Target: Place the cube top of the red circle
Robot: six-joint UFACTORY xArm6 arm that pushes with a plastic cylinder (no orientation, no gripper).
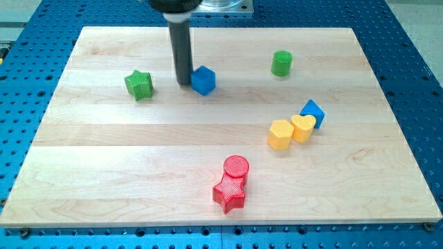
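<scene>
The rod has no claw at all, so nothing opens or holds; my tip (pixel 184 83) simply sits on the board, touching or just shy of the left side of the blue cube (pixel 203 80) at the far middle of the table (pixel 104 180). The red circle (pixel 236 167) lies well apart, near the front edge, pressed against a red star (pixel 229 194) just nearer still. I'd judge a push from this side sends the cube rightward rather than toward the circle, and an off-centre contact could spin it away. Too long a push could carry the cube toward the green cylinder. To the right sit 2 yellow blocks (pixel 291 131) with another blue block (pixel 313 111) partly hidden behind them, a green cylinder (pixel 282 63) farther back, and a green star (pixel 138 84) left. The rod's top is cut off.
</scene>
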